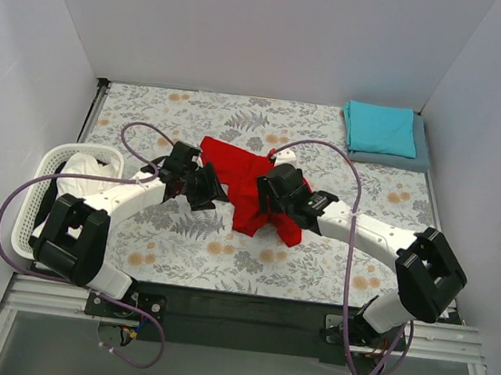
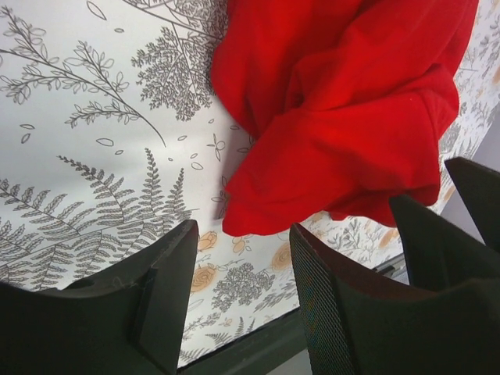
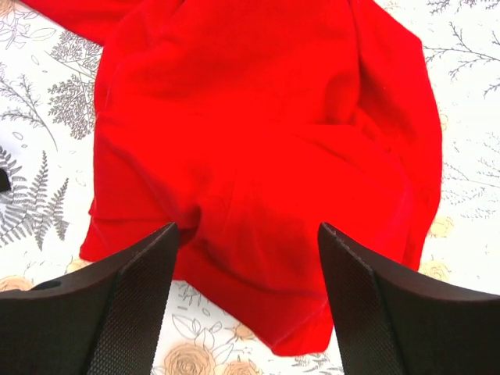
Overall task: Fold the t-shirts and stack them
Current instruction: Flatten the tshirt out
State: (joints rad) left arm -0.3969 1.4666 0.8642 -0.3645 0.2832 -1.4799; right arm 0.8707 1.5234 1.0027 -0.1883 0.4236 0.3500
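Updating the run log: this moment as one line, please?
red t-shirt: crumpled, mid-table | left claw: open, beside it | right claw: open, above it | teal t-shirt: folded, atop grey-blue t-shirt

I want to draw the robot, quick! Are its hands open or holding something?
Left gripper: open, holding nothing.
Right gripper: open, over the red t-shirt.
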